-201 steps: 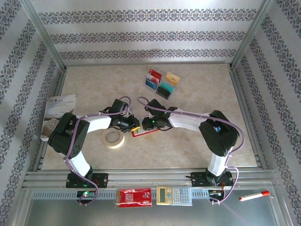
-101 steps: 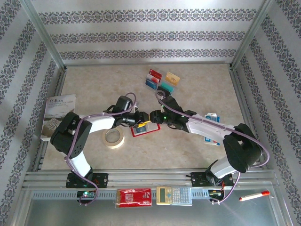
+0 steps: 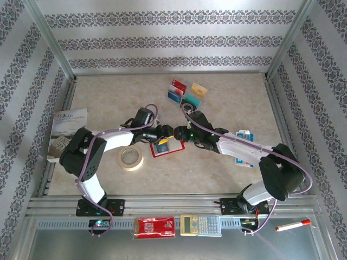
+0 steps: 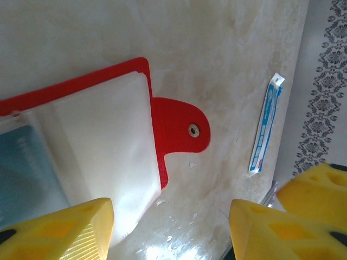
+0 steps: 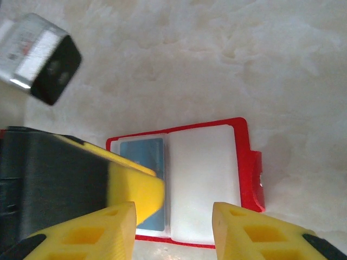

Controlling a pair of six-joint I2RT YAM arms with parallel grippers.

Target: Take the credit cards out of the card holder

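- Card holder [image 3: 164, 150] lies open mid-table between the arms, with a blue card [image 5: 142, 156] in one pocket.
- Left gripper [image 4: 171, 227]: fingers spread, one over the pockets, probably to pin it.
- Right gripper [image 5: 173, 227]: also spread, poised to pull.
- Five credit cards [image 3: 187, 93] are grouped farther back, out of the way.

Both arms are extended inward and angled down; the left gripper [image 3: 162, 142] and the right gripper [image 3: 173, 134] are held tip-to-tip, jaws parted.

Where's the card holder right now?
Top view: the holder lies open mid-table, just right of the tape roll, nearer the arms than the loose cards.
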